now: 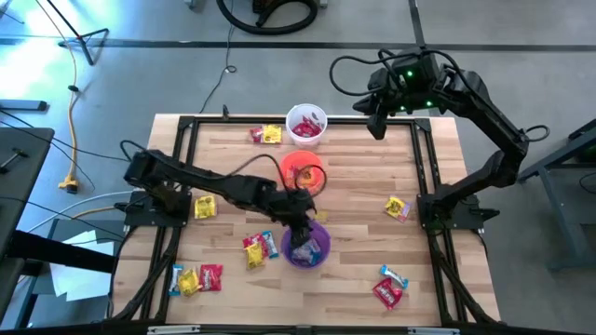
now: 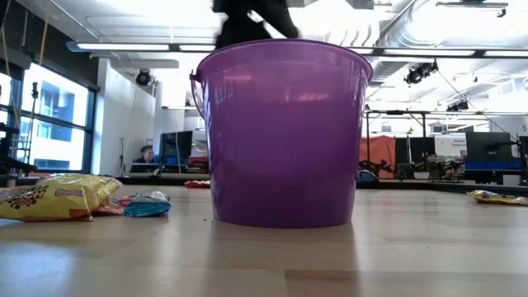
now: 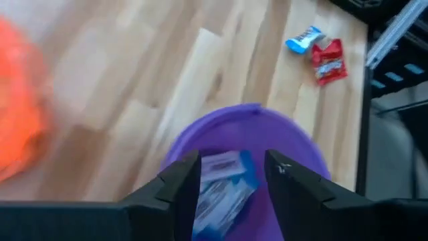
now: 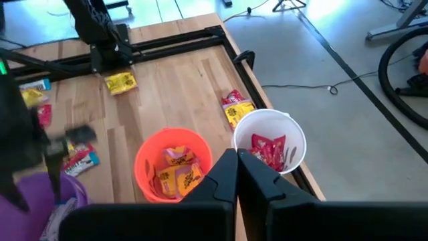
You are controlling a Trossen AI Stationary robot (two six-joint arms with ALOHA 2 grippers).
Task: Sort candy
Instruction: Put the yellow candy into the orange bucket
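We are seeing the left gripper (image 3: 232,191) hanging over the purple cup (image 3: 294,144), fingers spread, a blue-white candy (image 3: 221,191) lying below them inside the cup; the high view is showing this candy. The right gripper (image 4: 238,175), fingers pressed together, is waiting above the table's (image 1: 363,195) far corner.

The orange cup (image 3: 20,107) is blurred and cut off at the left wrist view's edge, its contents unreadable there.

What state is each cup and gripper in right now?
Purple cup: upright, blue-white candy inside.
Orange cup: upright, yellow candies inside.
White cup: upright, red candies inside.
Left gripper: open, over the purple cup, nothing between its fingers.
Right gripper: shut, empty, raised past the table's far right corner.
Loose candies: scattered on the table, unsorted.
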